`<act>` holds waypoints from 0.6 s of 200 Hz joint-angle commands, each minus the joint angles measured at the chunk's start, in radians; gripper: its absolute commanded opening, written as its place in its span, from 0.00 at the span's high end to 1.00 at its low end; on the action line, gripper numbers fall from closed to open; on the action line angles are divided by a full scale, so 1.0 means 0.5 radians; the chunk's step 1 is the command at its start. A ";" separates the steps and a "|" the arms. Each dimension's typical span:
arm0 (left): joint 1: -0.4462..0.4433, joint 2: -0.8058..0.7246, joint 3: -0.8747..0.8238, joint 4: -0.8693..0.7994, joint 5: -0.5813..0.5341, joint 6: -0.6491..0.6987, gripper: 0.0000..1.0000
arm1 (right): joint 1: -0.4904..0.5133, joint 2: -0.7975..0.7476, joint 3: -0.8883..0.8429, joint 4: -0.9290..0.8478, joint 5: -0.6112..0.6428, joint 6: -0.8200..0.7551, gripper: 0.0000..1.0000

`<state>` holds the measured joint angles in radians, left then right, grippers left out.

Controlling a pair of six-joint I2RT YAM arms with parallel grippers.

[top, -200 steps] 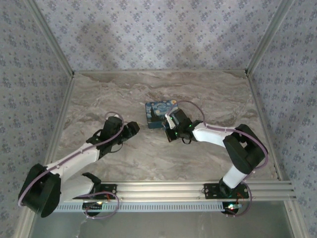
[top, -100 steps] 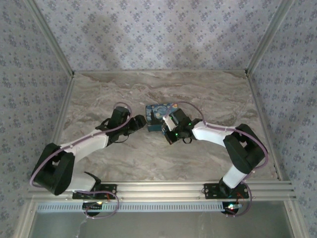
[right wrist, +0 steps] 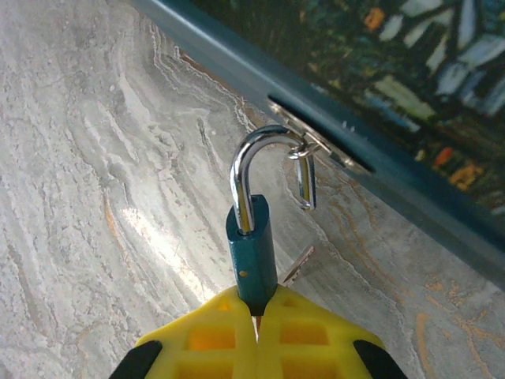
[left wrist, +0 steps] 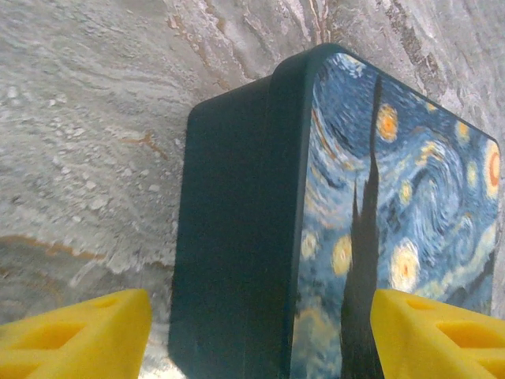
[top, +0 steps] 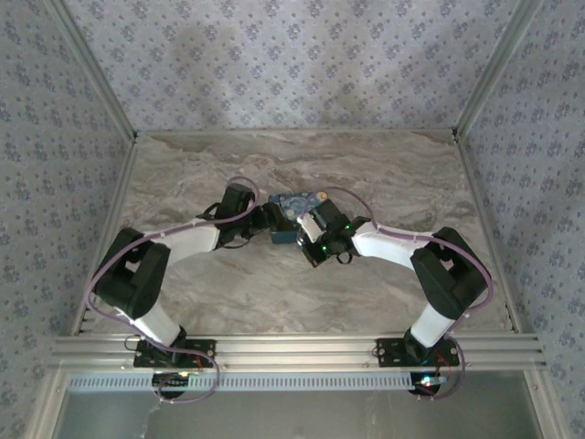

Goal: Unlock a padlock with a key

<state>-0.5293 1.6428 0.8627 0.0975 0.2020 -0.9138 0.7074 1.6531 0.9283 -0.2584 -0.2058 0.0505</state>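
Between clenched fingers (right wrist: 207, 338) of the right gripper (right wrist: 256, 317) stands the padlock (right wrist: 251, 254); left gripper (left wrist: 254, 335) gapes.

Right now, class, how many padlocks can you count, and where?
1. The padlock is pinched by its body in the right hand, its shackle hooked on the box latch. Others may be hidden.

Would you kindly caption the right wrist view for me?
Right gripper clamps the padlock, its shackle meeting the latch on the blue box.
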 commanded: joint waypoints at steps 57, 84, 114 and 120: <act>0.012 0.104 0.125 0.103 0.105 -0.013 0.28 | 0.083 0.085 0.156 -0.138 0.201 -0.223 1.00; 0.012 0.104 0.114 0.119 0.118 -0.025 0.28 | 0.105 0.117 0.195 -0.139 0.252 -0.288 1.00; 0.013 0.104 0.104 0.136 0.140 -0.034 0.29 | 0.128 0.140 0.252 -0.149 0.309 -0.360 1.00; 0.014 0.107 0.103 0.141 0.141 -0.036 0.29 | 0.134 0.139 0.260 -0.143 0.318 -0.375 1.00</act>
<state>-0.5289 1.6897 0.9009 0.1356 0.2478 -0.9180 0.7612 1.7145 1.0142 -0.3187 -0.0864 -0.0807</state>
